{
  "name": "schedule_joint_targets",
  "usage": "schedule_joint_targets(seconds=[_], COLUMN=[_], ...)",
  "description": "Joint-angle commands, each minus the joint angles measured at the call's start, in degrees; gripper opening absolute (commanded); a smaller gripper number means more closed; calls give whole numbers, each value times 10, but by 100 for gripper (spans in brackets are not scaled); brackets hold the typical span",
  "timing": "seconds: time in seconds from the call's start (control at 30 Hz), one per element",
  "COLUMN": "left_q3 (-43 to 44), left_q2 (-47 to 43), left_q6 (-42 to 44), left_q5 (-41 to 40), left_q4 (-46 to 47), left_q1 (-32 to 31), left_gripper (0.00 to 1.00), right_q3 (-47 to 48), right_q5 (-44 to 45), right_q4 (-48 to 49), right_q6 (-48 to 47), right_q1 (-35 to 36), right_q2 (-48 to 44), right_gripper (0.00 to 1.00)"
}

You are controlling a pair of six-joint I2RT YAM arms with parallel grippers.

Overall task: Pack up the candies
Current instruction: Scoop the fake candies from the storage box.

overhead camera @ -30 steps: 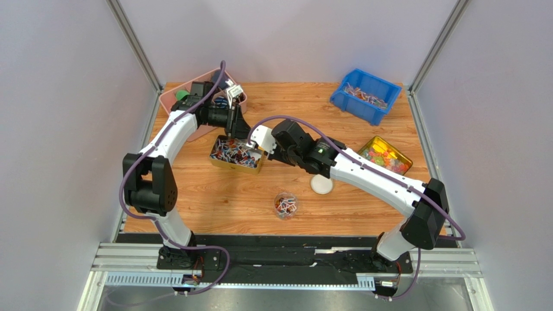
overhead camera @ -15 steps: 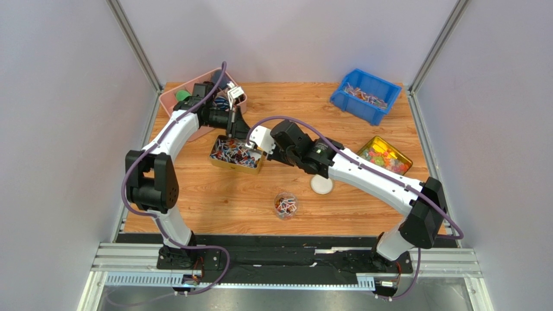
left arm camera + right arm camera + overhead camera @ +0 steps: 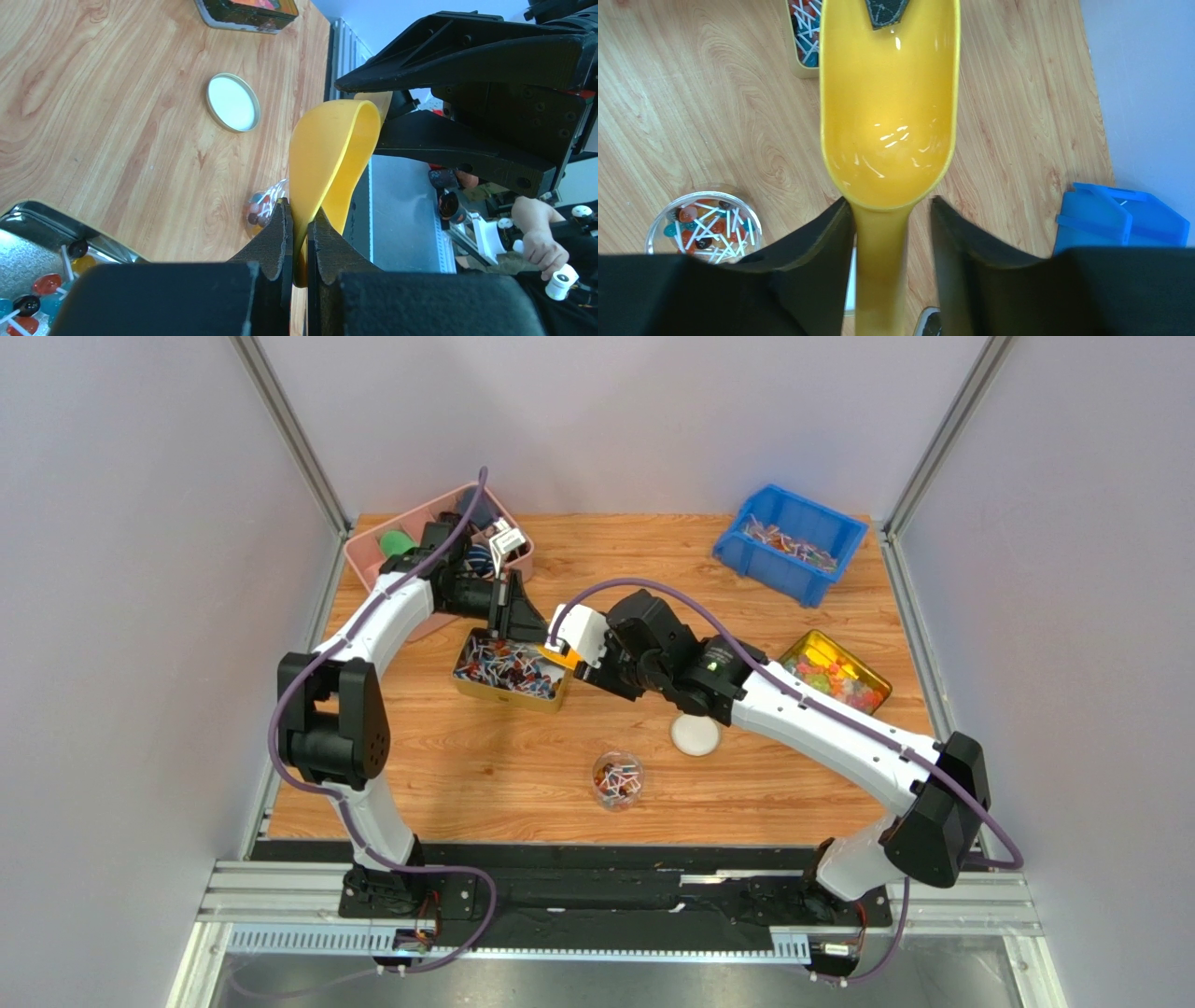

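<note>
Pinches the far rim of an empty yellow scoop with the left hand, jaws closed tight on the thin plastic. Straddles the scoop's handle with the right hand, jaws parted, one finger against the handle and a gap showing at the other. Holds the scoop over the desk, just beside the right end of a gold tin.

Finds the candies heaped in that tin, with more in a clear jar nearer the arm bases, open and apart from its white lid. Crowds the space by the tin with both hands, tip to tip on the scoop. Hides part of the jar behind the scoop in the left wrist view. Leaves well apart a pink bin at the far left corner behind the left arm, a blue bin at the far right, and a second gold tin of bright gummies near the right edge.

Against a second ago, shows the right hand shifted slightly right off the tin, the scoop's yellow now peeking out beneath it, and the right elbow swung further right. Shows the left hand in nearly the same spot.

Lettering on the wrappers: too small to read.
</note>
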Motion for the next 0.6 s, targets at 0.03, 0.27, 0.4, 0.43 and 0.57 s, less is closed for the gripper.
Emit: schedule_joint_targets(seconds=[0.03,0.27,0.4,0.43,0.57], left_q3=[23,25,28,32,50], left_q2=[4,5,6,7,14], left_q6=[43,52,66,68,77], left_q5=[79,92,93,86,35], left_q4=[-38,-52,-65,-67,-87], left_q1=[-5,-5,-5,-5,0], left_gripper=[0,0,0,0,0], right_q3=[-16,-22,-22,-22,-18], right_q5=[14,20,22,22,20], right_q4=[80,93,93,92,78], right_q6=[10,8,6,6,4], right_q1=[-9,-9,-10,-9,-10], right_q2=[-18,-12,-14,-14,-18], right_gripper=[33,0,0,0,0])
